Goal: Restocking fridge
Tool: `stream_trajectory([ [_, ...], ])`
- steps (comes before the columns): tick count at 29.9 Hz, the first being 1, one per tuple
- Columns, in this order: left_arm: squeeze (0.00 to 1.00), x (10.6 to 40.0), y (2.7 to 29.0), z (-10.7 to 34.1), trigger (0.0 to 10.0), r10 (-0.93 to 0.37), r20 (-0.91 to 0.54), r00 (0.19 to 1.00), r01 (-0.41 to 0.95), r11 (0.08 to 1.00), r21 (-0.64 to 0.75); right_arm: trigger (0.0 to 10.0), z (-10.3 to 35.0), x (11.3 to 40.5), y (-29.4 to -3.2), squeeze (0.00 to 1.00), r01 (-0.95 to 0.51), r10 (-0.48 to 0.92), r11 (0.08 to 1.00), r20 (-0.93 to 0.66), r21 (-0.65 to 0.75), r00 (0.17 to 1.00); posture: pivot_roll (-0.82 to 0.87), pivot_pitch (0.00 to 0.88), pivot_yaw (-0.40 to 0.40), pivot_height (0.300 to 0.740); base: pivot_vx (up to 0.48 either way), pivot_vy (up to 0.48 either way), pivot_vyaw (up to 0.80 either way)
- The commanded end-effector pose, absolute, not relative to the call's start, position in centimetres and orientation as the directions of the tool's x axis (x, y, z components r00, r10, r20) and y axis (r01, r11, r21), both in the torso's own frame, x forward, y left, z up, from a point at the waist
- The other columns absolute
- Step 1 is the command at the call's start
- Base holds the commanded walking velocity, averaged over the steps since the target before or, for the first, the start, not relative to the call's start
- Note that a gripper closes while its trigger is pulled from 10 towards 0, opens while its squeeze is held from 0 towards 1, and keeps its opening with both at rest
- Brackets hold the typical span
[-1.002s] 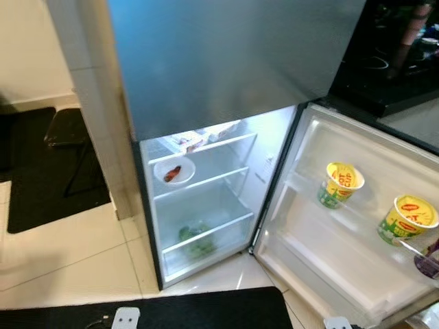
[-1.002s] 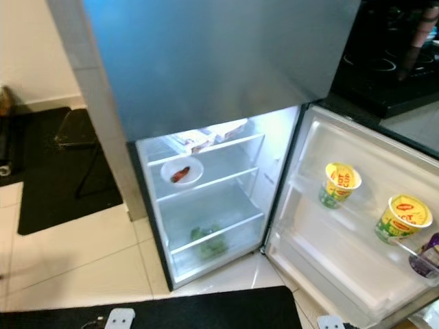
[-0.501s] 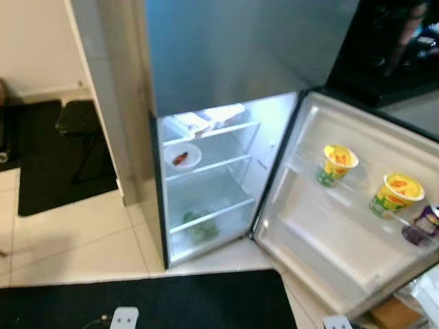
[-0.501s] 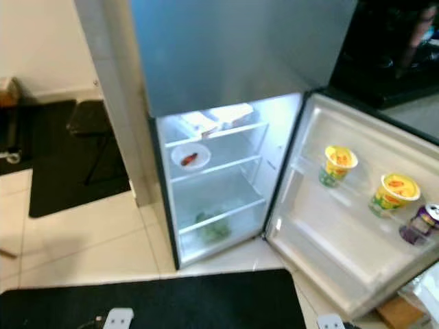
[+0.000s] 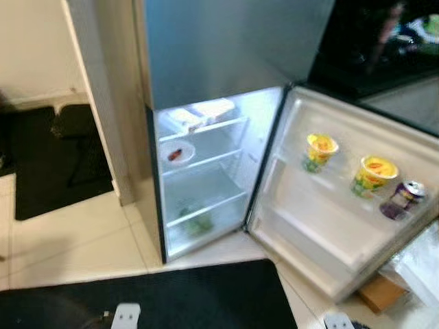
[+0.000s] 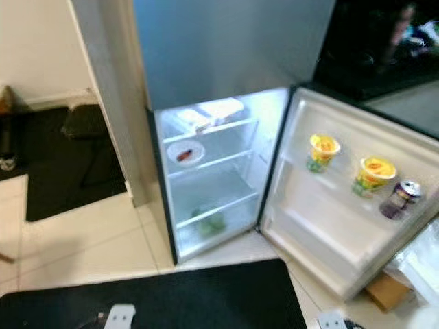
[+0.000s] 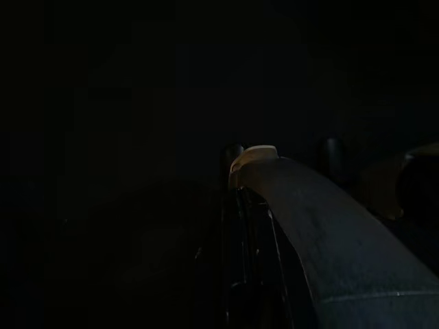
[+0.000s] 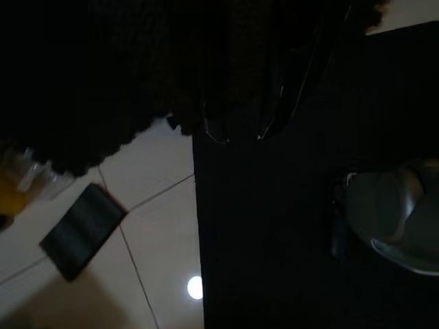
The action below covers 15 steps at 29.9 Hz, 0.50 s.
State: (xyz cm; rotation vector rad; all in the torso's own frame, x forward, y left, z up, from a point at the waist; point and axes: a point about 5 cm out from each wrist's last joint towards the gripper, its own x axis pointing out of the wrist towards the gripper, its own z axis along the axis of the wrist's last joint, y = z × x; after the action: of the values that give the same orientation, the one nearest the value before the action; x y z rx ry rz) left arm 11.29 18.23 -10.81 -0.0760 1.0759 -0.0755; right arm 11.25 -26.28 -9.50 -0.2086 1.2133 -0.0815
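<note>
The fridge (image 5: 226,48) stands ahead with its lower door (image 5: 322,233) swung open to the right. In the lit compartment, flat packs (image 5: 202,113) lie on the top shelf. Below them is a white plate (image 5: 178,153) holding something red, and greens (image 5: 195,221) lie at the bottom. On the door shelf stand two yellow noodle cups (image 5: 319,151) (image 5: 372,175) and a purple can (image 5: 400,199). Both arms hang low. The left wrist view is nearly black. The right wrist view looks down at pale floor tiles (image 8: 151,226) and a black mat (image 8: 274,240).
A black mat (image 5: 171,298) lies on the floor just before me. A cardboard box (image 5: 381,293) and a clear plastic bag (image 5: 422,264) sit under the door's outer edge. A dark chair on another mat (image 5: 55,164) stands to the left. A black counter (image 5: 370,48) is at the upper right.
The whole picture has shifted, so the camera has moved: the fridge looks smaller and further left, and the purple can and cardboard box have come fully into view. Nothing in the fridge moved.
</note>
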Motion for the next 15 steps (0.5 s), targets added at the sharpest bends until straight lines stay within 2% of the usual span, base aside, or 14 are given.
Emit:
stream_trajectory([
  [1,0.00,9.55,17.75,-11.39,10.0,-0.125,-0.907,0.402,0.032,0.992,-0.122,10.0,-9.34,11.68,-26.38,0.00,-0.040,-0.177,0.978,-0.917,-0.204,0.359,-0.05,0.000,-0.050,0.740,0.000,-0.472,0.00],
  [15,0.00,9.38,17.67,-11.43,10.0,-0.136,-0.908,0.396,0.026,0.990,-0.137,10.0,-9.39,11.75,-26.17,0.00,-0.042,-0.171,0.979,-0.917,-0.199,0.360,-0.05,0.000,-0.049,0.740,0.000,-0.476,0.00],
])
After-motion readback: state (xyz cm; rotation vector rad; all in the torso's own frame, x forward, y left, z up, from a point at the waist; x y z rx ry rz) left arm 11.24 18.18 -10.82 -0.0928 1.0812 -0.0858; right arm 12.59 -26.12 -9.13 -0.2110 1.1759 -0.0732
